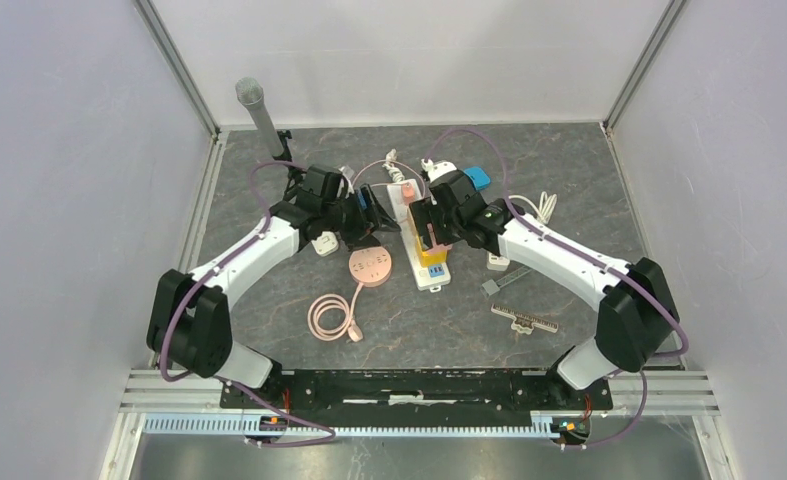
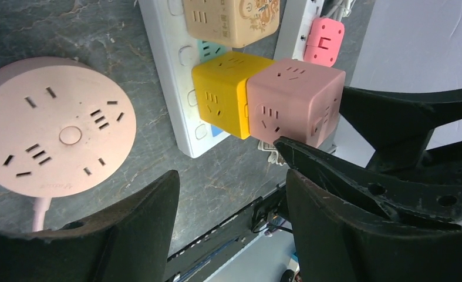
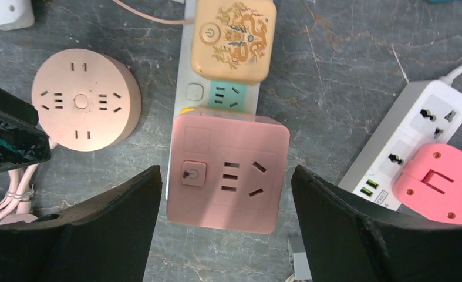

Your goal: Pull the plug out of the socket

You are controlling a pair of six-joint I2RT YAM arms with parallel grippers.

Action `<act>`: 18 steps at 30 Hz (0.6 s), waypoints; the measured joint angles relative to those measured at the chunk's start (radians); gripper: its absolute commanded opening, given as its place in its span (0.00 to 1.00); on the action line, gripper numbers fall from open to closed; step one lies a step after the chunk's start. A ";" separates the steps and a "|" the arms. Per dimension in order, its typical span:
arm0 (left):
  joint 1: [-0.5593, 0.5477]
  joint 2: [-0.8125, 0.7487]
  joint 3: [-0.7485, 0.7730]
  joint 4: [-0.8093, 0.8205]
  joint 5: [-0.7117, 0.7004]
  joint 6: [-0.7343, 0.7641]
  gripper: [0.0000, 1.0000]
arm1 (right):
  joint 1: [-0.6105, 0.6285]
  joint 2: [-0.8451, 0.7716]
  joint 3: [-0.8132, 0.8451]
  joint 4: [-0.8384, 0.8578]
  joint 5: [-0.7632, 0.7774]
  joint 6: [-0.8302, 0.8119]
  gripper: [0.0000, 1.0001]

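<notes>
Plug, matte pink rounded cube, R claw apart astride it, L claw apart

Dark marbled tabletop between plain pale lilac walls, even light.

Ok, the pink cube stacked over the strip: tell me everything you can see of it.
The pink cube looks like matte plastic, a block with rounded corners. Its top face carries a square power button at one side and socket slots beside it; its side faces show more sockets. It sits squarely on the yellow cube, which is plugged into the white strip. The right fingers flank it on two opposite sides, very close; whether they touch it cannot be told.
</notes>
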 measured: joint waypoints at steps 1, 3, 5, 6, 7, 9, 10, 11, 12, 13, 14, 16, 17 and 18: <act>-0.002 0.006 0.000 0.010 0.006 -0.002 0.73 | 0.000 0.005 0.000 -0.007 0.003 0.002 0.80; -0.007 0.022 0.002 0.023 0.013 -0.008 0.72 | 0.000 0.012 0.000 -0.017 0.009 0.010 0.72; -0.015 0.042 0.005 0.032 0.024 -0.011 0.70 | 0.000 0.016 0.000 -0.023 0.011 0.021 0.62; -0.021 0.056 0.008 0.035 0.028 -0.012 0.69 | 0.000 0.018 0.000 -0.023 0.014 0.032 0.56; -0.023 0.066 0.011 0.035 0.031 -0.013 0.68 | 0.000 0.018 0.000 -0.024 0.017 0.039 0.51; -0.029 0.096 0.026 0.034 0.032 -0.012 0.66 | 0.000 0.018 0.000 -0.024 0.026 0.059 0.37; -0.031 0.111 0.038 0.034 0.033 -0.012 0.65 | 0.000 0.018 0.000 -0.023 0.027 0.066 0.32; -0.032 0.126 0.051 0.034 0.034 -0.012 0.65 | 0.000 0.018 0.000 -0.023 0.030 0.075 0.28; -0.032 0.142 0.067 0.035 0.038 -0.011 0.64 | 0.000 0.018 0.000 -0.023 0.033 0.085 0.25; -0.032 0.155 0.082 0.035 0.042 -0.011 0.63 | 0.001 0.018 0.000 -0.023 0.035 0.095 0.22; -0.033 0.169 0.098 0.036 0.047 -0.011 0.62 | 0.002 0.018 0.000 -0.023 0.039 0.105 0.19; -0.039 0.190 0.122 0.039 0.050 -0.008 0.59 | 0.008 0.018 -0.003 -0.021 0.047 0.130 0.13; -0.042 0.196 0.128 0.042 0.050 -0.004 0.58 | 0.009 0.018 -0.006 -0.018 0.053 0.141 0.10; -0.047 0.202 0.134 0.043 0.050 0.002 0.56 | 0.011 0.016 -0.011 -0.013 0.057 0.150 0.06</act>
